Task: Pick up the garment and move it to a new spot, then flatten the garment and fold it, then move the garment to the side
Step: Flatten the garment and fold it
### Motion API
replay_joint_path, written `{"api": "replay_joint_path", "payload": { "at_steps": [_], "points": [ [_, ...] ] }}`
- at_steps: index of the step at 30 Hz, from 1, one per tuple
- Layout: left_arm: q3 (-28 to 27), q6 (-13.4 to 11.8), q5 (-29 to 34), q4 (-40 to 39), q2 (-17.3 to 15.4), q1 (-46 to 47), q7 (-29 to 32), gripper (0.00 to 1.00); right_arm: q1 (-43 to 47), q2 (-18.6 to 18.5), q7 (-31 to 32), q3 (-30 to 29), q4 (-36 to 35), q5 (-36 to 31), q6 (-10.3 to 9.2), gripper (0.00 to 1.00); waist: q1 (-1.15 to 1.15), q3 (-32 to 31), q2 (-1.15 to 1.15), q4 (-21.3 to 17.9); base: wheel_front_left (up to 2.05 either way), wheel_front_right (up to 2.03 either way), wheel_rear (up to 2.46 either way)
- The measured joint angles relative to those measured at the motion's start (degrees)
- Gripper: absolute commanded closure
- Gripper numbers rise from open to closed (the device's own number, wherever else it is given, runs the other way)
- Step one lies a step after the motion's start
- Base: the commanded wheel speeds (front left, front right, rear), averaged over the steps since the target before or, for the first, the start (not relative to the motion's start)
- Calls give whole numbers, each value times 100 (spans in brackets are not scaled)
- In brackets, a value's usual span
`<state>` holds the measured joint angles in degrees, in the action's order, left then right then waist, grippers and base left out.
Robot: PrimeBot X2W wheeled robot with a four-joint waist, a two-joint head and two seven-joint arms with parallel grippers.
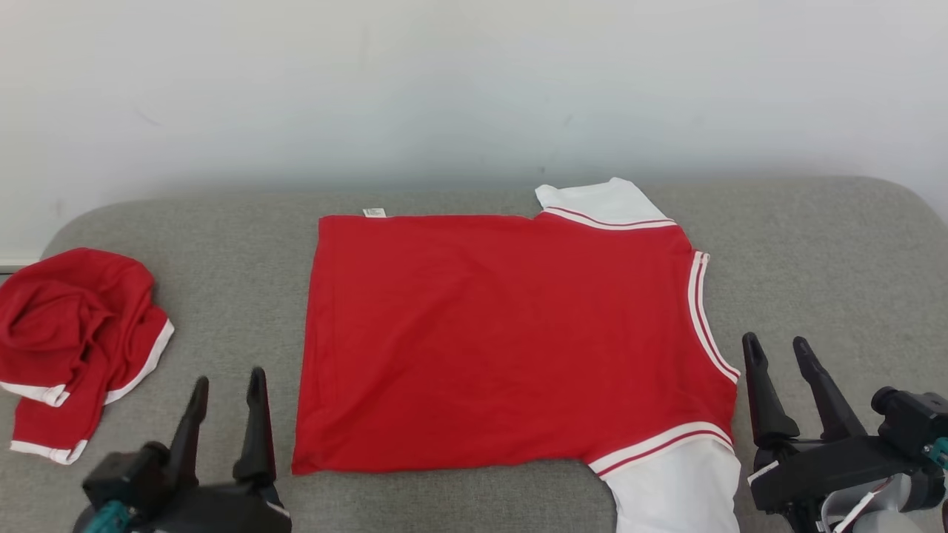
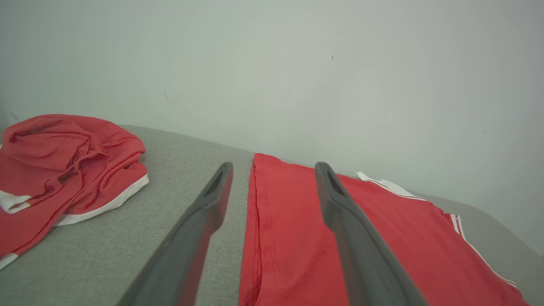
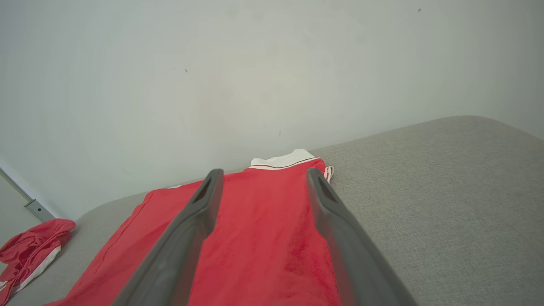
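A red garment [image 1: 503, 340] with white sleeves and white-striped trim lies spread flat in the middle of the grey padded surface [image 1: 829, 266], collar edge to the right. It shows again as the red garment [image 2: 297, 238] in the left wrist view and as the red garment [image 3: 255, 229] in the right wrist view. My left gripper [image 1: 228, 385] stands open just off the garment's lower left corner, nothing between its fingers. My right gripper [image 1: 778, 348] stands open beside the collar edge at the lower right, also holding nothing.
A second red garment [image 1: 74, 340] with white trim lies crumpled at the left end of the surface, and appears as the crumpled garment [image 2: 63, 170] in the left wrist view. A pale wall [image 1: 474, 89] rises right behind the surface. Bare grey padding lies right of the collar.
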<state>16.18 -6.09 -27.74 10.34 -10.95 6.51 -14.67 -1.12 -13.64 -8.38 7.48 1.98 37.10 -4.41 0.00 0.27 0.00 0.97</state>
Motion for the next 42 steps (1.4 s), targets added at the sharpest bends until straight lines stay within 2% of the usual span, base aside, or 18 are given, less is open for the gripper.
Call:
{"api": "replay_joint_path", "payload": {
  "at_steps": [8, 14, 39, 42],
  "points": [
    [83, -45, 452, 268, -367, -446, 1, 0, 59, -23, -171, -38, 223, -309, -149, 0, 0, -138, 0, 111, 0, 0, 0],
    [4, -47, 460, 318, -437, -515, 1, 0, 87, -1, -181, -109, 357, -346, -187, 0, 0, -135, 0, 96, 0, 0, 0],
    [63, -71, 536, 294, -355, -507, 122, 0, 79, 126, -231, -107, 530, -508, -223, 0, 0, -47, 0, 33, 0, 0, 0],
    [59, -11, 393, 185, -264, -505, 163, 0, 79, 114, -146, -45, 511, -563, -224, 0, 0, -43, 0, 37, 0, 0, 0]
  ]
}}
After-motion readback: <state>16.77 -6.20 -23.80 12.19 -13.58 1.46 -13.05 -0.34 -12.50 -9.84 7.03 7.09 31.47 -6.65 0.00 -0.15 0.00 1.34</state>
